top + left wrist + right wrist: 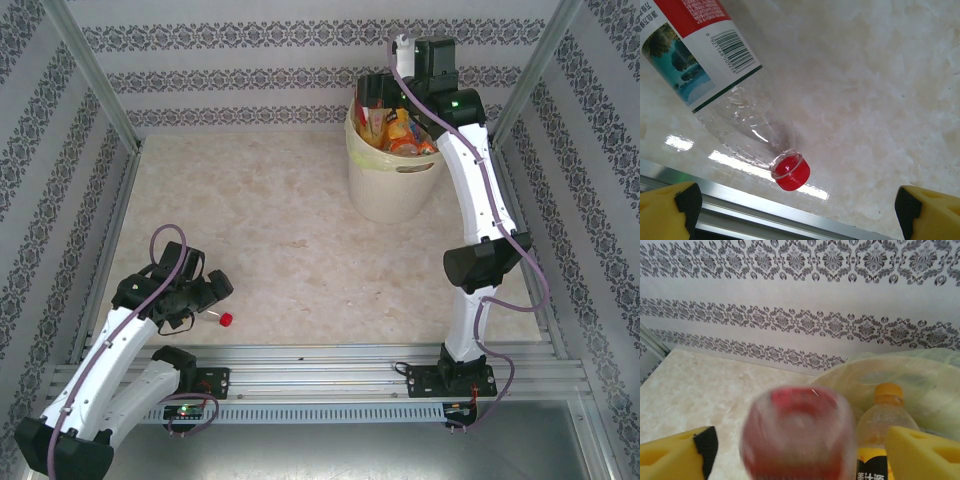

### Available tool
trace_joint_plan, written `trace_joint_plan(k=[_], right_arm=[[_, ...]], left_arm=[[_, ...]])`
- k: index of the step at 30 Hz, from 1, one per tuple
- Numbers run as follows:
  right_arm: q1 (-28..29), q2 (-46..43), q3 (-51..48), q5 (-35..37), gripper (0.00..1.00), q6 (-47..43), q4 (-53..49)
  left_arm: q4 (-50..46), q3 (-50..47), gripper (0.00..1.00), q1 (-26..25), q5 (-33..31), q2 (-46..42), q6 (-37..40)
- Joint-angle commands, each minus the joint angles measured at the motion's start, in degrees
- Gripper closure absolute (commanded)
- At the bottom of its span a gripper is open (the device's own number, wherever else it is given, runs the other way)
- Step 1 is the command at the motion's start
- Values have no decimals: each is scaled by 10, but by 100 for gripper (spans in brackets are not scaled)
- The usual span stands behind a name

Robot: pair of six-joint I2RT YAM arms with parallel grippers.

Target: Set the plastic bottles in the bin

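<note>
Over the bin (390, 195) at the far right of the table (280, 230), my right gripper (800, 452) has its jaws wide apart. A blurry red bottle (797, 435) sits between them with a gap on each side, so I am not squeezing it. An orange-capped bottle (888, 392) lies in the bin. Near the rail (740, 207), my left gripper (797, 205) is wide open and holds nothing. A clear bottle (735, 115) with a red cap (791, 172) lies on the table under it.

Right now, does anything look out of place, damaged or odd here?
One dented bottle lies on its side on the table by the near rail, outside the bin. A second bottle above the bin is blurred, seemingly mid-drop.
</note>
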Motion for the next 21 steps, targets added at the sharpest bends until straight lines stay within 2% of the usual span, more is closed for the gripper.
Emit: trace_joint_plan(k=[1,4,7,15,21], right_arm=[[3,-14,23,11,8,-3,-3],[3,-34,17,10,6,-2,-12],[9,-74,-30,0,4,-2,-9],[51,-256,-289,-34,3,21,86],[99,-372,-445,-51,2,53,133]], left_arm=[[23,-8,0,22,23,3,23],[28,-14,0,40,29,9,28],[34,-19,0,54,29,19,32],[50,-28,0,76,13,68,40],[80,-47,0,83,4,98,34]])
